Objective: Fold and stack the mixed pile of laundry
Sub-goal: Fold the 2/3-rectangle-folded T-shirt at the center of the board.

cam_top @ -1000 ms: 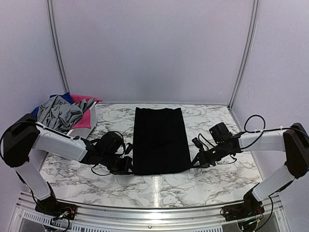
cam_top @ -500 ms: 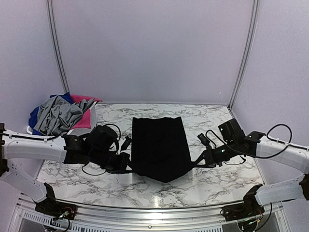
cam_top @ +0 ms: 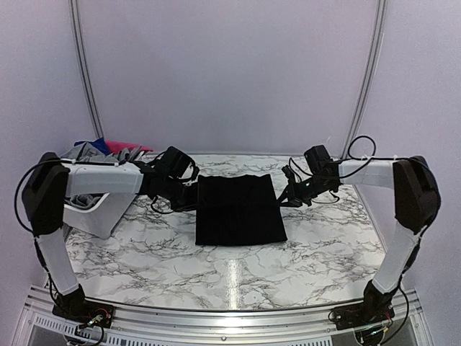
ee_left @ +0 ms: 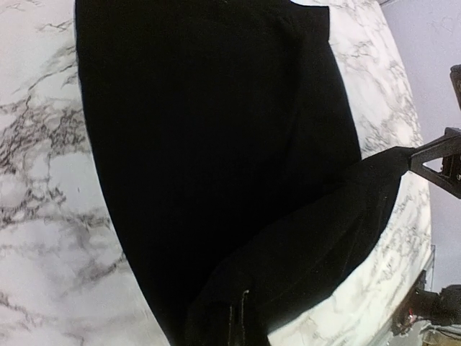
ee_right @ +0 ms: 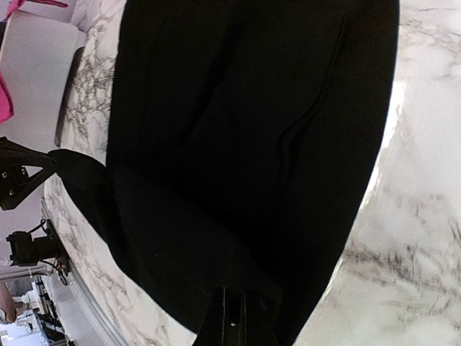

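Between left hand (cam_top: 195, 192) and right hand (cam_top: 282, 201) stretches garment (cam_top: 238, 215).

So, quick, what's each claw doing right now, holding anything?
Left claw: closed, pinching a corner of the black garment.
Right claw: closed, pinching the opposite corner of the same garment.

right hand (ee_right: 232, 299) clamped on black garment (ee_right: 238, 130) | marble table (ee_right: 407, 238) beneath

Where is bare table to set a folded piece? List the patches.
Free: marble between the black cloth and the near rail, and right of the cloth. Crowded: far left, basket and laundry pile; left pincer and right pincer grip the cloth's corners.
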`<state>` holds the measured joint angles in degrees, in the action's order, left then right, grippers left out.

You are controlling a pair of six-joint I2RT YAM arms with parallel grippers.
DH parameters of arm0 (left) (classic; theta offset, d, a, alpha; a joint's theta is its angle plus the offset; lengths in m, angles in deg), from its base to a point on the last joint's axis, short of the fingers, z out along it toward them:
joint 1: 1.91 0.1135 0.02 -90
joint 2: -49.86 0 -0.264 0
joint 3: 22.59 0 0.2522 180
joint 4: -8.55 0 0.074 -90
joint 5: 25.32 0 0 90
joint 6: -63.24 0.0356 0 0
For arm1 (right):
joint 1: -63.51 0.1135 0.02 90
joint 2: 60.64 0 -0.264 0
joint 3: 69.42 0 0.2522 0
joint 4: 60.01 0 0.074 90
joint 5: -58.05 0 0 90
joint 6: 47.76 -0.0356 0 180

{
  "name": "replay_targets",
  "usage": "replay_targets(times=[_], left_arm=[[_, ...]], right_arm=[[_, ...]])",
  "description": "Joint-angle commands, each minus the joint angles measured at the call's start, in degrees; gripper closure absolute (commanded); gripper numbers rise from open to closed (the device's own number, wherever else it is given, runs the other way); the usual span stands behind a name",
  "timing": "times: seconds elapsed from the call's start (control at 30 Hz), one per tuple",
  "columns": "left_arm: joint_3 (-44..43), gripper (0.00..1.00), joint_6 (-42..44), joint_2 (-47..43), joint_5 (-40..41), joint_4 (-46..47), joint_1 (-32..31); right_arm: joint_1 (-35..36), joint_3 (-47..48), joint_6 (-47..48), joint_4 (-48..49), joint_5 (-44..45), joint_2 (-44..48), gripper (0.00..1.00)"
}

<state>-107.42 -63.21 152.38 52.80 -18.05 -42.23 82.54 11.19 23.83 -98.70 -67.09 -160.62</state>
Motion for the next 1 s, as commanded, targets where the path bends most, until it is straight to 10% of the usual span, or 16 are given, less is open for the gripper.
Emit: replay_targets(times=[0.0,0.23,0.63,0.97], left_arm=[[-6.94,1.00,4.40,10.00,1.71,-1.81,1.53],[-5.65,1.00,5.04,16.16,-0.13,-0.94,1.11],[18.90,1.00,1.62,-7.72,-2.16,1.53,-3.70],[16.28,1.00,1.65,-15.18,-1.28,-1.62,-3.25]], right_arm=[[-0.69,7.63,4.37,3.20,0.33,-10.24,1.00],[0.28,7.67,4.22,4.63,-1.65,-17.50,1.00],[5.62,-18.11,-1.05,4.32,-2.75,8.67,1.00],[5.54,-11.03,-0.94,0.62,-1.80,11.05,1.00]])
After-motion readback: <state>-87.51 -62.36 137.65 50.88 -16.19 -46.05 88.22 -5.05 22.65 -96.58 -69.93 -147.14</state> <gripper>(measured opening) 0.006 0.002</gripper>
